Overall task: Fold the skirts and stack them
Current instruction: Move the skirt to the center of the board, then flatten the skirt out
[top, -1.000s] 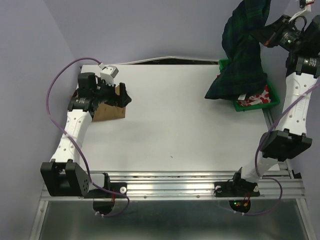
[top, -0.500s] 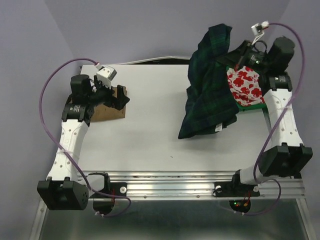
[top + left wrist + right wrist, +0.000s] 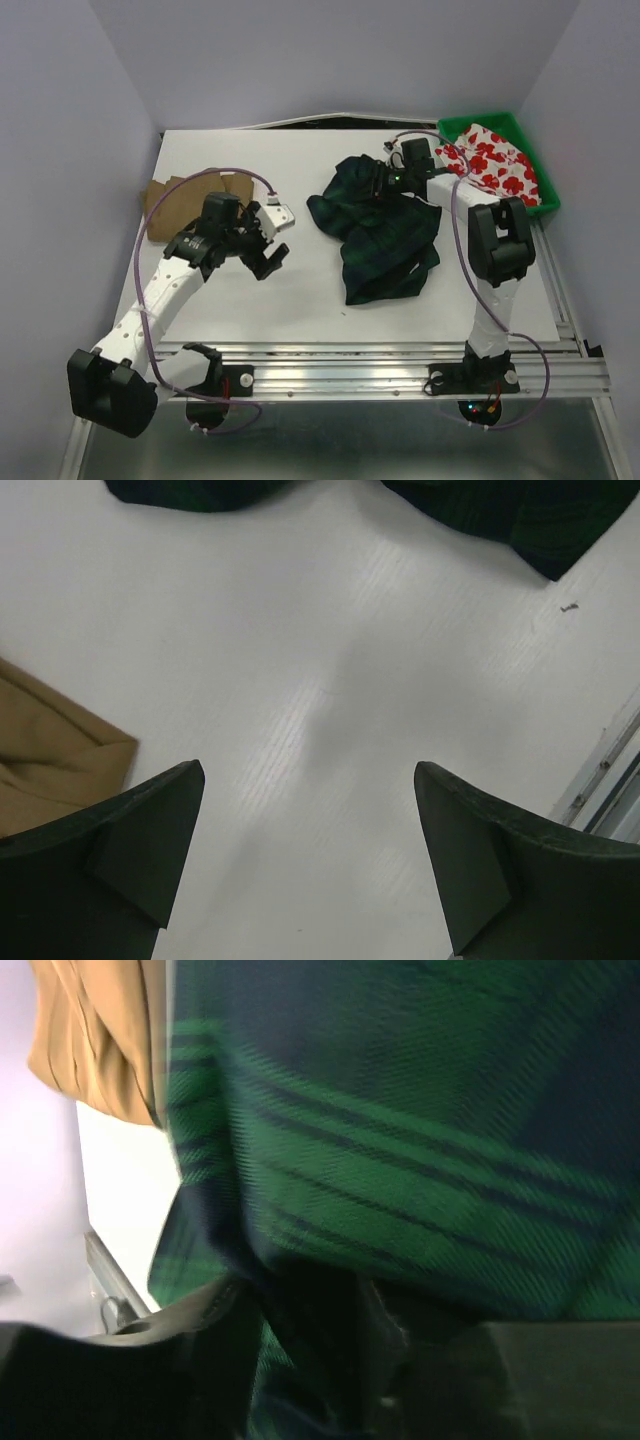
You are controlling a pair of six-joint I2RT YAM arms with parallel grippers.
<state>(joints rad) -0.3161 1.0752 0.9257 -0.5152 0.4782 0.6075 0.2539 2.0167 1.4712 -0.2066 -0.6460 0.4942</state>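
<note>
Plaid skirt crumpled on the worktop (image 3: 300, 300): laying-out step.
I am holding the left end effector (image 3: 308, 772) wide open and empty. Beyond it the woven plaid skirt (image 3: 385, 240) is lying bunched mid-worktop, with the right end effector (image 3: 388, 180) partly open at its far edge. My next move is probably spreading it flat. Farther back, the tan pleated skirt (image 3: 180, 205) is waiting on the left and the floral skirt (image 3: 495, 165) in the green bin (image 3: 490, 121).

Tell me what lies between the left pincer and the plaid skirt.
Nothing: between the left pincer and the plaid skirt is only bare white table, seen in the top external and left wrist views.
</note>
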